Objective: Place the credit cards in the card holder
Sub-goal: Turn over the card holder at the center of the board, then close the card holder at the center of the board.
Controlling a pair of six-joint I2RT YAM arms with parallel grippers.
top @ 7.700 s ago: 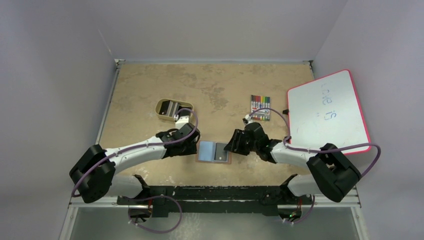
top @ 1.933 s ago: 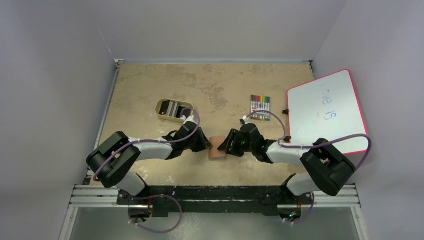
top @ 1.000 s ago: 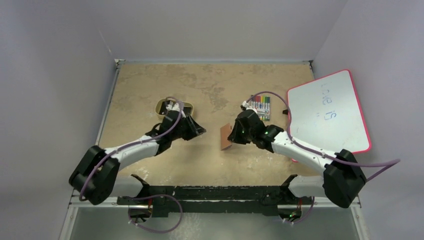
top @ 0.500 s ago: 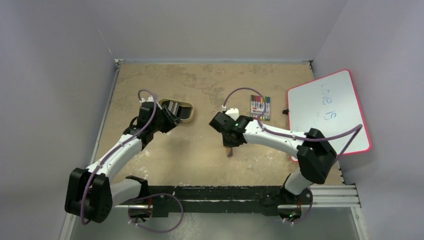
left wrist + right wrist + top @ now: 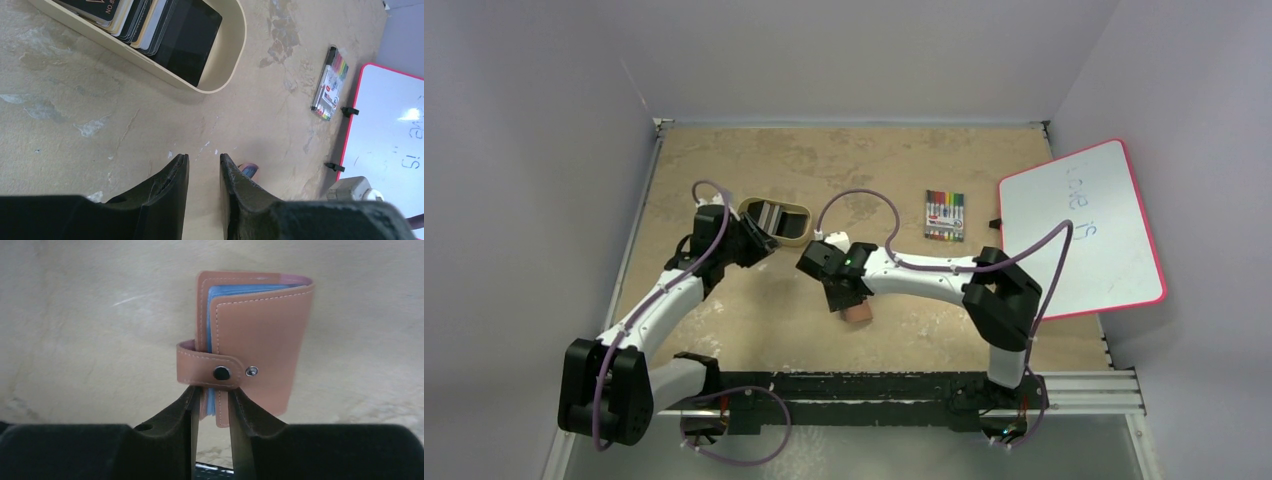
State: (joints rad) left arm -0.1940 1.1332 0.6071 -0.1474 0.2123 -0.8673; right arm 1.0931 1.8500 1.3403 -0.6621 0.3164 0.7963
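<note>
Over the worktop (image 5: 874, 160), front-middle, the right pincer (image 5: 212, 410) is clamped on the bottom edge of the card holder (image 5: 255, 345), which hangs folded. Can't tell if it touches down. My guess is it's being repositioned. So I'd lay it flat near the tray (image 5: 230, 55), no swinging, and get it open with the blue pockets facing up before letting go. The left pincer (image 5: 202, 172) hovers beside the tray with a narrow gap and nothing in it.

Count, big to small:
- one whiteboard (image 5: 1079, 230)
- one tray
- one marker pack (image 5: 330, 82)
- one card holder
- a packed stack of credit cards (image 5: 187, 37) in the tray, too tight to count
</note>
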